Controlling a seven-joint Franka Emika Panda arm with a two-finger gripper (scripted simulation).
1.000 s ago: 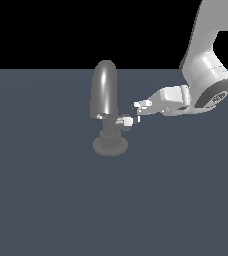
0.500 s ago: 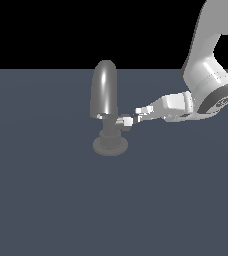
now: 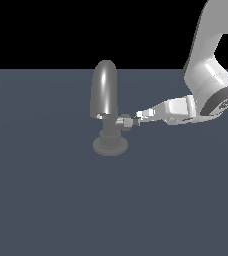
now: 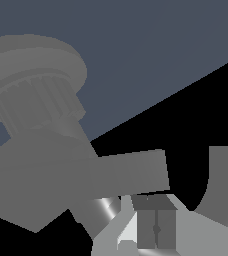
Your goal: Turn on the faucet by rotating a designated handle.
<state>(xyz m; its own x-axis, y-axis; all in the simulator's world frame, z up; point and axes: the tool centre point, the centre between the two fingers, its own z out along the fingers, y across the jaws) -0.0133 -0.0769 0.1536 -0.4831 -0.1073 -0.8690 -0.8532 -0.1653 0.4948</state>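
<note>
One faucet (image 3: 106, 107), one handle (image 3: 126, 122), one arm (image 3: 206, 75).

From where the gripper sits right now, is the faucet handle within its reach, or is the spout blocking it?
Probably yes. In the exterior view the gripper is already at the tip of the handle, coming from the side away from the faucet spout, so nothing stands between them. Actual contact cannot be confirmed.

Glossy white rounded arm (image 3: 206, 75) — dark grey wrist ring, pale blocky fingers (image 3: 142, 115).

White arm (image 3: 206, 75) bent downward, wrist level, jaws toward the exterior view's left.
</note>
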